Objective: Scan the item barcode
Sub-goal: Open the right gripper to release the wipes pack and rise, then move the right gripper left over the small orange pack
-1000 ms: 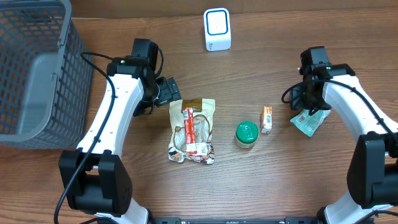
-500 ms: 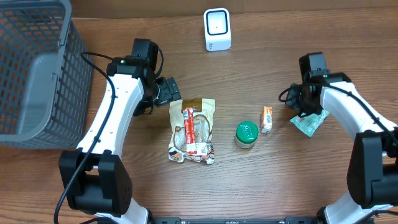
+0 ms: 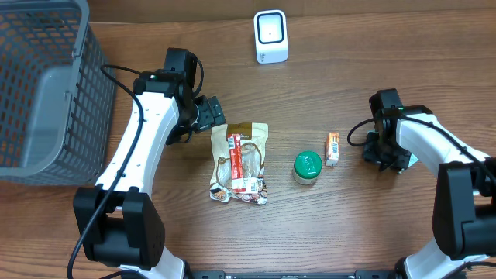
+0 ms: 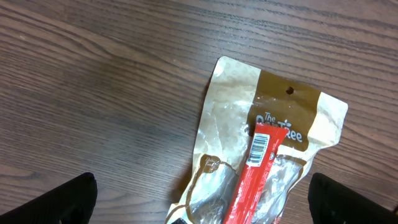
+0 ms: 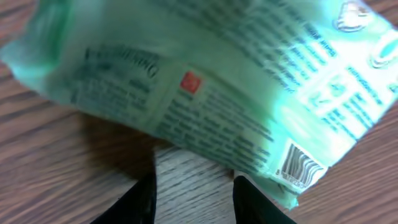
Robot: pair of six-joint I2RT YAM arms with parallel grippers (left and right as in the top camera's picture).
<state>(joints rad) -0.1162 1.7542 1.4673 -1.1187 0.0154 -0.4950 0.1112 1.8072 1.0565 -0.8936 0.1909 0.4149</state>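
A pale green packet (image 5: 217, 81) fills the right wrist view, lying flat on the wood with its barcode (image 5: 298, 165) at the lower right corner. My right gripper (image 5: 196, 194) is open just short of the packet's edge, with bare wood between the fingers. In the overhead view this gripper (image 3: 387, 153) covers most of the packet, and only a sliver (image 3: 411, 160) shows. My left gripper (image 4: 202, 202) is wide open over the top of a brown snack pouch (image 4: 273, 118) with a red bar (image 4: 261, 168) on it. The white scanner (image 3: 270, 36) stands at the back centre.
A grey plastic basket (image 3: 46, 93) fills the left side. A green-lidded jar (image 3: 307, 167) and a small orange box (image 3: 332, 148) lie between the brown pouch (image 3: 240, 163) and my right arm. My left gripper (image 3: 211, 115) sits beside the pouch's top.
My right gripper has moved toward the table's front and now sits over the green packet, hiding most of it. The left arm has not moved.
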